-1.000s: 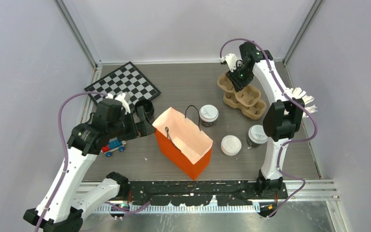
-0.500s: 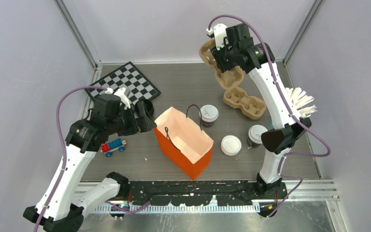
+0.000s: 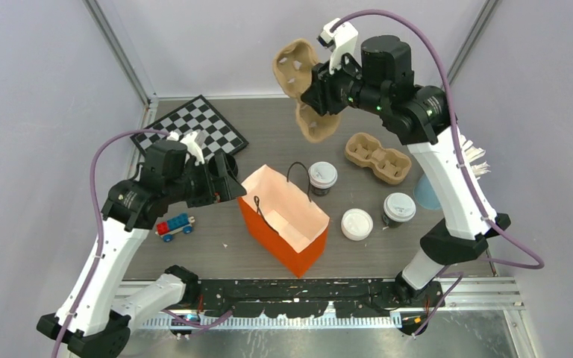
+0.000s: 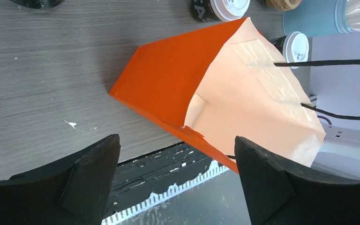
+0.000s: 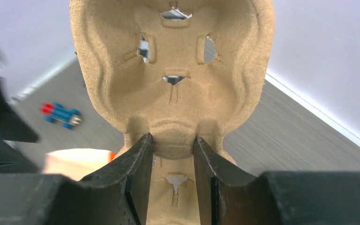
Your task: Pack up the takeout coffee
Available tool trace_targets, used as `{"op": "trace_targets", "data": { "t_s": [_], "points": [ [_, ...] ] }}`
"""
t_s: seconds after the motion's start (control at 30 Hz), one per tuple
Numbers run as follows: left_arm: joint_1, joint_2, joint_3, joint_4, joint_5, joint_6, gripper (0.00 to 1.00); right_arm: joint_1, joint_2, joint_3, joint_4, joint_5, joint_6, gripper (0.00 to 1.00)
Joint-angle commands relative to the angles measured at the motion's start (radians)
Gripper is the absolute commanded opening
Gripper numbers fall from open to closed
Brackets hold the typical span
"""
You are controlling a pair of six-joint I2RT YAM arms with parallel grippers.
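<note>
Clamped on a pulp cup carrier (image 3: 295, 67) with right gripper (image 3: 319, 101) jaws, high above the surface (image 3: 283, 134). Spread wide apart with left gripper (image 3: 227, 180) jaws, beside the orange bag (image 3: 268, 224). Upright on the surface just behind that bag: takeout coffee (image 3: 322, 177).

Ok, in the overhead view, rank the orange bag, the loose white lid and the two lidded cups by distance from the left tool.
1. Orange bag, right beside the left tool.
2. Lidded cup behind the bag.
3. Loose white lid, right of the bag.
4. Lidded cup at far right.
</note>
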Motion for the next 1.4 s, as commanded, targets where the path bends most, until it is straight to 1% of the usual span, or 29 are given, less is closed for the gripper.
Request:
{"op": "trace_targets", "data": {
  "t_s": [0.0,0.07,0.13,0.27,0.33,0.43,0.5,0.53,0.7,0.8,0.87,1.0,1.17,1.27,1.37],
  "points": [
    [0.001,0.006,0.02,0.032,0.041,-0.047,0.93,0.047,-0.05,-0.025,0.188,-0.126,0.203,0.39],
    [0.001,0.017,0.025,0.036,0.03,-0.072,0.91,0.076,-0.055,-0.041,0.223,-0.171,0.25,0.39],
    [0.001,0.019,0.037,0.04,0.019,-0.09,0.9,0.097,-0.062,-0.059,0.254,-0.171,0.312,0.39],
    [0.018,0.017,0.046,0.022,0.005,-0.098,0.9,0.125,-0.1,-0.134,0.364,-0.211,0.451,0.39],
    [0.062,0.022,0.045,0.008,0.045,-0.103,0.91,0.142,-0.116,-0.175,0.389,-0.21,0.501,0.38],
    [0.139,0.029,0.039,0.023,0.143,-0.12,0.9,0.159,-0.129,-0.203,0.378,-0.208,0.548,0.38],
    [0.197,0.029,0.027,0.04,0.213,-0.135,0.89,0.169,-0.131,-0.201,0.352,-0.216,0.551,0.38],
    [0.207,0.029,0.021,0.054,0.226,-0.145,0.88,0.172,-0.132,-0.197,0.341,-0.216,0.553,0.38],
    [0.214,0.045,-0.002,0.109,0.288,-0.201,0.85,0.202,-0.14,-0.196,0.309,-0.203,0.59,0.37],
    [0.225,0.042,-0.011,0.115,0.284,-0.213,0.82,0.246,-0.145,-0.214,0.276,-0.182,0.602,0.36],
    [0.232,0.04,-0.016,0.115,0.28,-0.217,0.8,0.276,-0.156,-0.255,0.264,-0.167,0.601,0.36],
    [0.234,0.039,-0.025,0.089,0.273,-0.211,0.8,0.32,-0.195,-0.325,0.236,-0.105,0.579,0.36],
    [0.235,0.012,-0.084,0.139,0.306,-0.239,0.77,0.331,-0.239,-0.38,0.155,-0.016,0.52,0.36],
    [0.235,0.009,-0.115,0.182,0.349,-0.243,0.74,0.333,-0.24,-0.387,0.105,-0.017,0.495,0.36],
    [0.235,0.016,-0.126,0.182,0.351,-0.232,0.73,0.342,-0.234,-0.389,0.075,-0.011,0.475,0.36]
  ]
}}
